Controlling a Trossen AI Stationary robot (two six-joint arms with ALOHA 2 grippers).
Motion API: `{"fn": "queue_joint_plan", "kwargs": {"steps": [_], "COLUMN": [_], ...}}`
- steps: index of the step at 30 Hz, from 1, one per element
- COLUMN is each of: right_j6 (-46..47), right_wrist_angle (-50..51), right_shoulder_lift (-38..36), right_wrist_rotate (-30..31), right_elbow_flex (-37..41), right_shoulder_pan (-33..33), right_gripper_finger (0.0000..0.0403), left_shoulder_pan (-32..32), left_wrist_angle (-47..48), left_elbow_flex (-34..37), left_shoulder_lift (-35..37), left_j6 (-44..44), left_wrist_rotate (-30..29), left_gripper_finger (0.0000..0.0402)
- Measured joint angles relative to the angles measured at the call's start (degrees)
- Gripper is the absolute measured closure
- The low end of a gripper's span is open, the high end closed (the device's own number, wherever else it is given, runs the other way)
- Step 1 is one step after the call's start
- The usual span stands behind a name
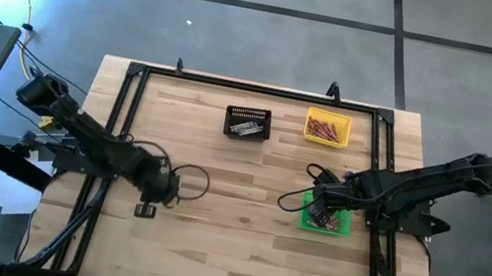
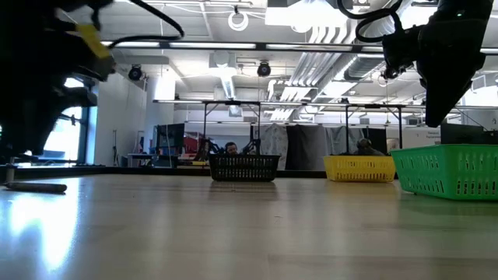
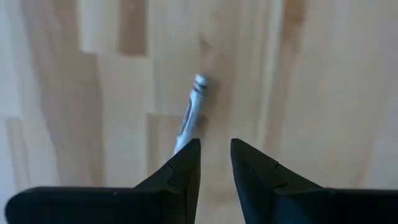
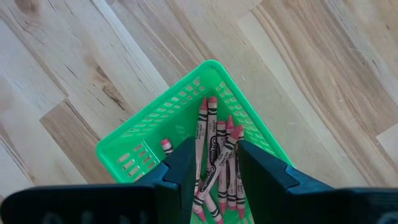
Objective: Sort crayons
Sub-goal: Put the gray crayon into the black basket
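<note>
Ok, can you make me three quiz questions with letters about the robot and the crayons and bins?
1. Where is the right gripper?
A. over the green bin
B. over the black bin
C. off the table

2. How many bins are on the table?
A. one
B. three
C. five

3. How does the grey crayon by the left gripper lie?
A. standing in a bin
B. flat on the wood
C. held up in the air

Answers: 1 A, its fingers hang above pink crayons in green mesh. 2 B, black, yellow bin and green. 3 B, it rests on bare boards just ahead of the fingertips.
</note>
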State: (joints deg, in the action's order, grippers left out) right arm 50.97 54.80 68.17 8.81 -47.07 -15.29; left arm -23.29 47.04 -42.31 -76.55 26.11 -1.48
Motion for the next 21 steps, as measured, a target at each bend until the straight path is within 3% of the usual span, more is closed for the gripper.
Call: {"fn": "queue_joint_plan", "kwargs": {"steps": [9, 21], "right_j6": [0.0, 0.0], "right_wrist_angle": [-0.1, -0.1], "right_shoulder_lift": [0.0, 0.0], "right_wrist_rotate": [0.0, 0.0], "right_elbow_flex": [0.0, 0.0], "right_shoulder_pan": [0.0, 0.0], "right_gripper_finger": [0.0297, 0.0297], "left_shoulder_pan": [11.9, 20.1], "left_wrist_angle": [-3.7, -12.1], "left_elbow_flex": [3.3, 8.7], "left_shoulder_lift": [0.0, 0.0], "left_j6": [-10.6, -16.3], "left_wrist_rotate": [3.8, 4.9], "left_gripper_finger": [0.0321, 0.0321]}}
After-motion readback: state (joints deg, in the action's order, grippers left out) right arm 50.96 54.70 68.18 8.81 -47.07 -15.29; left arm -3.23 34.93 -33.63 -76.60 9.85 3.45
